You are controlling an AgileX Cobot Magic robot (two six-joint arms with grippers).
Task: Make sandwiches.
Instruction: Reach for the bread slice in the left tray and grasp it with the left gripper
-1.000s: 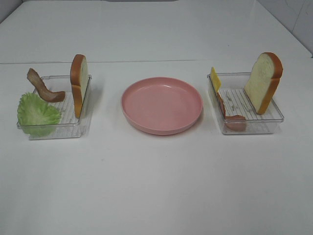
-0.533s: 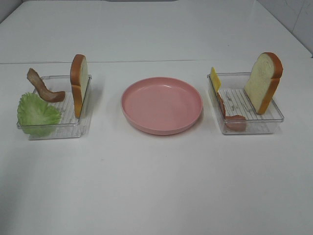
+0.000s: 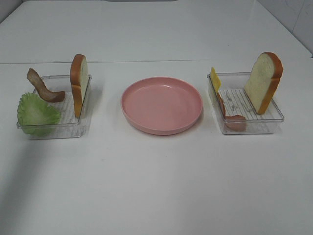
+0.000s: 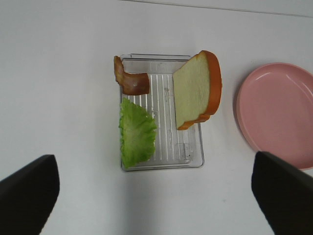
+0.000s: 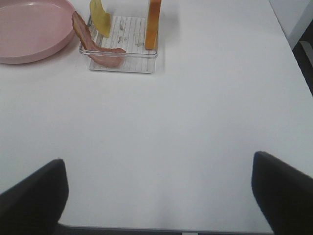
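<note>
Two clear trays, left tray [image 3: 68, 131] and right tray [image 3: 259, 127], on a white table [image 3: 156, 186], pink plate [image 3: 162, 104] between. Sandwich parts unstacked: lettuce [image 3: 37, 113], bacon [image 3: 43, 89], upright bread slice [image 3: 79, 83] at left; cheese [image 3: 214, 78], bacon strip [image 3: 235, 121], leaning bread [image 3: 263, 82] at right. Visible from the wrists only (not from above): left gripper [image 4: 154, 176] and right gripper [image 5: 156, 176], fingers spread wide, holding nothing. Table's far edge in view from above.

A plain white desk [image 3: 156, 186] fills nearly the whole scene under soft, even light. A thin seam [image 3: 161, 61] crosses its far part. Past the far right corner is a pale lined surface [image 3: 299, 14].
</note>
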